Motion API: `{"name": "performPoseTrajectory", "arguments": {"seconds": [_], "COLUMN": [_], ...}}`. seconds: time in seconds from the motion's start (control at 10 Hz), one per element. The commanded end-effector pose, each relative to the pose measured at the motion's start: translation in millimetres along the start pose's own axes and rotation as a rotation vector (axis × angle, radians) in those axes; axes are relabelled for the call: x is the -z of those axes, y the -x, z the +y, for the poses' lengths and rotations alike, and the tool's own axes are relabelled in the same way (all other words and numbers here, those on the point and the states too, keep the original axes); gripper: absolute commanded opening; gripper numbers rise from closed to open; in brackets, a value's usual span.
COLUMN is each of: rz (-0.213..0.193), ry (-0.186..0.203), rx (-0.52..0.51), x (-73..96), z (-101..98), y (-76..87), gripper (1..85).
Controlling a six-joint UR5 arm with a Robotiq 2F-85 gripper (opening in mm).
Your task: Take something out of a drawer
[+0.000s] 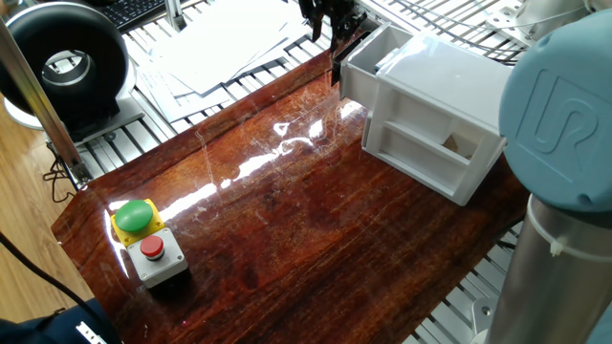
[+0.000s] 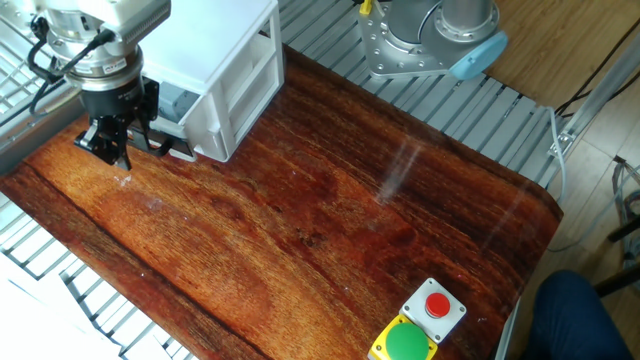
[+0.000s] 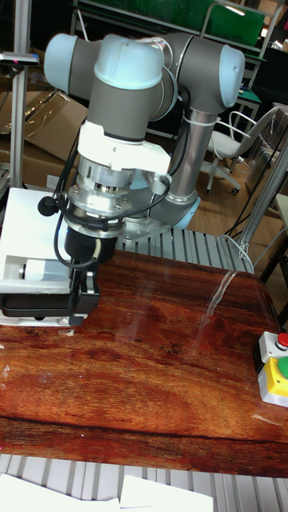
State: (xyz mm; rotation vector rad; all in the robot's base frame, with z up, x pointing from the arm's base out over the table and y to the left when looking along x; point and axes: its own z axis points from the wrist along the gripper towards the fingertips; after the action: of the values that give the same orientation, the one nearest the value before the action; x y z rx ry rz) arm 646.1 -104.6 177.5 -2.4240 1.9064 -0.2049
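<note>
The drawer (image 2: 192, 128) stands pulled out of the white cabinet (image 2: 225, 55) toward the table's edge. Inside it lies the something (image 2: 176, 101), a small pale grey-blue cube, which also shows at the left of the tall fixed view (image 3: 42, 270). In one fixed view the drawer's wall (image 1: 368, 53) hides the cube. My gripper (image 2: 108, 152) hangs just outside the drawer's front end, high over the wood, with its dark fingers slightly apart and nothing between them. It also shows at the top edge (image 1: 333, 33) and beside the drawer (image 3: 80, 308).
A grey button box (image 1: 148, 239) with green and red buttons sits at the opposite corner of the wooden table (image 2: 320, 220). The lower drawer (image 1: 430, 148) is shut. Papers (image 1: 220, 48) and a black round device (image 1: 67, 62) lie beyond the table edge.
</note>
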Motion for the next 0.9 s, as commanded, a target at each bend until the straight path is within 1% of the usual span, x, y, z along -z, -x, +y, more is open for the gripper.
{"name": "performPoseTrajectory", "arguments": {"seconds": [0.0,0.1,0.3,0.5,0.6,0.8], "rz": [0.01,0.011,-0.002,-0.01,-0.003,0.002], "ry": [-0.02,-0.023,-0.021,0.008,0.02,0.03], "rx": [0.021,0.025,0.028,0.039,0.046,0.064], "x": [0.3,-2.2,-8.4,-10.3,-10.3,-13.4], "z": [-0.4,1.8,7.9,15.6,18.4,20.3], "y": [-7.2,-9.9,-11.1,-9.2,-10.9,-12.0], "gripper": [41.3,41.3,41.3,41.3,41.0,41.0]}}
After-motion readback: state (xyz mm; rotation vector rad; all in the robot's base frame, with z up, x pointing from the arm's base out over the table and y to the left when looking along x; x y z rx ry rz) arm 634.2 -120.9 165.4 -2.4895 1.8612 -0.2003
